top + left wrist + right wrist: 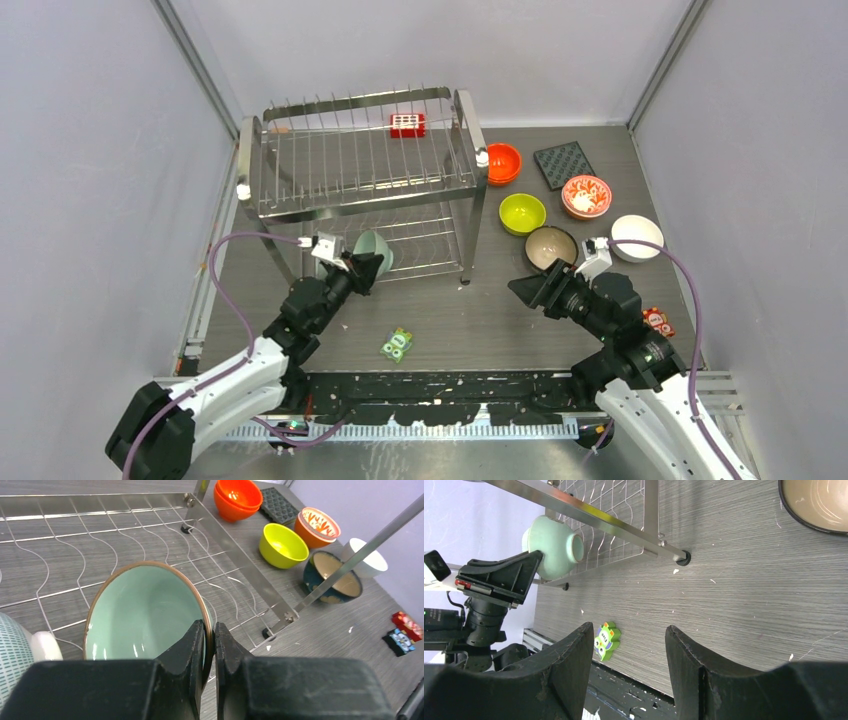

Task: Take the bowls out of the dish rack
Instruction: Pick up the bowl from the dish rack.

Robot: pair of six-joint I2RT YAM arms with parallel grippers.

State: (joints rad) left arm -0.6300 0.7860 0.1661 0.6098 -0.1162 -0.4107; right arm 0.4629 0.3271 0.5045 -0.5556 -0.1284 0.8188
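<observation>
Top external view shows the left arm stretched forward to the lower tier of the dish rack, the left gripper at the pale green bowl. The right arm bends inward, the right gripper raised over the table near the dark teal bowl. The left wrist view shows the grip: fingers nearly closed, pinching the rim of the bowl, which is tipped on its side over the wire shelf. The right wrist view shows its own jaws apart and holding nothing.
</observation>
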